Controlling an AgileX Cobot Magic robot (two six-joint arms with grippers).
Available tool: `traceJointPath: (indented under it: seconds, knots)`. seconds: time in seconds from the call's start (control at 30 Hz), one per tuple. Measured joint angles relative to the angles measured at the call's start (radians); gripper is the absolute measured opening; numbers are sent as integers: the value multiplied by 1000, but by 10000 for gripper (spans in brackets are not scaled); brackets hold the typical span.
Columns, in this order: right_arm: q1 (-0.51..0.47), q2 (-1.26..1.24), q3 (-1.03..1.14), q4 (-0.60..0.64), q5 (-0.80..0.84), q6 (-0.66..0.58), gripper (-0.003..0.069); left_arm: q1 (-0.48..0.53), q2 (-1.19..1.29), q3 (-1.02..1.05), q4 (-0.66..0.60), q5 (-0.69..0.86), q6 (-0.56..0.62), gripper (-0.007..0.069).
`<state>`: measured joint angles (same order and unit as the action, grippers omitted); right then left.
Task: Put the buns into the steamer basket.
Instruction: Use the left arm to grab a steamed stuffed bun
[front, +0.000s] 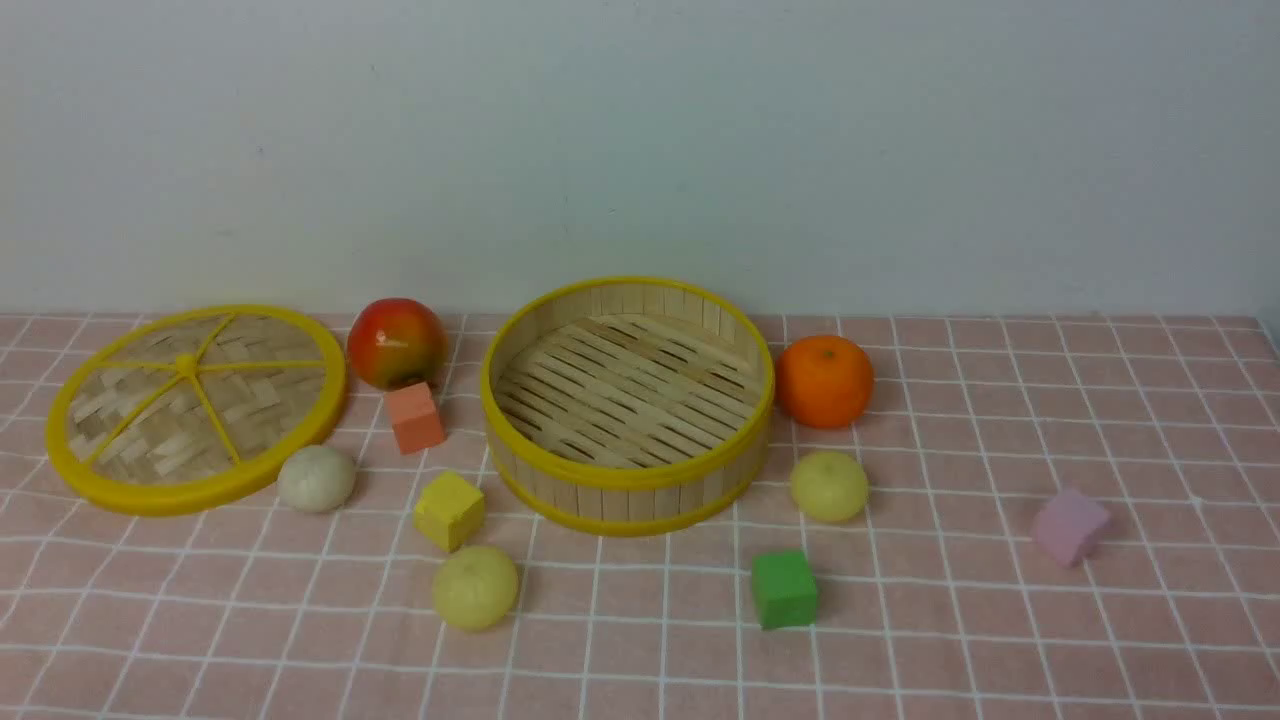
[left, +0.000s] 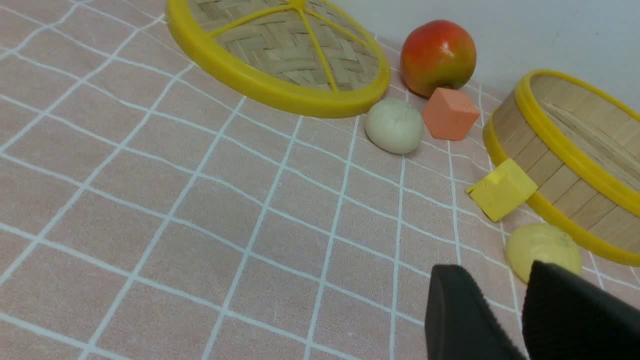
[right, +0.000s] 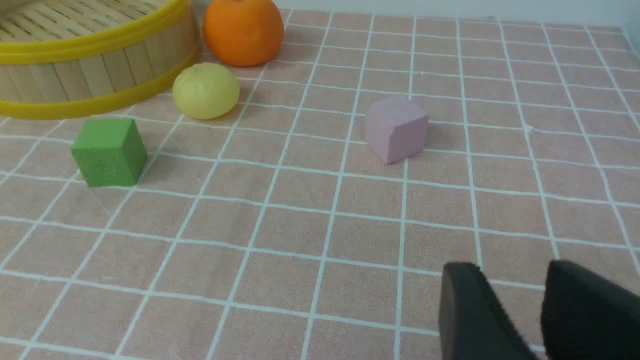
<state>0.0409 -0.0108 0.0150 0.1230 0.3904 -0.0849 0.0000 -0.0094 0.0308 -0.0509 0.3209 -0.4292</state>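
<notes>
- Basket (front: 628, 400): middle, far side
- White bun (front: 317, 478): left, by the lid (front: 197, 408)
- One yellow bun (front: 475, 588): near, left of middle — just nearer than the yellow cube (front: 450, 511)
- Other yellow bun (front: 829, 486): right of the basket
- Left gripper (left: 495, 300), right gripper (right: 517, 300): fingers apart — nothing between them
</notes>
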Motion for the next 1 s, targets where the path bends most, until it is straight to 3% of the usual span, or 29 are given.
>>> traceJointPath:
  seconds: [0.7, 0.8, 1.0]
  knots:
    - [0, 0, 0, 0, 0, 0, 240, 0, 0, 0, 11, -5, 1, 231]
    - [0, 0, 0, 0, 0, 0, 240, 0, 0, 0, -37, -33, -32, 234]
    - [0, 0, 0, 0, 0, 0, 240, 0, 0, 0, -339, -166, -226, 237]
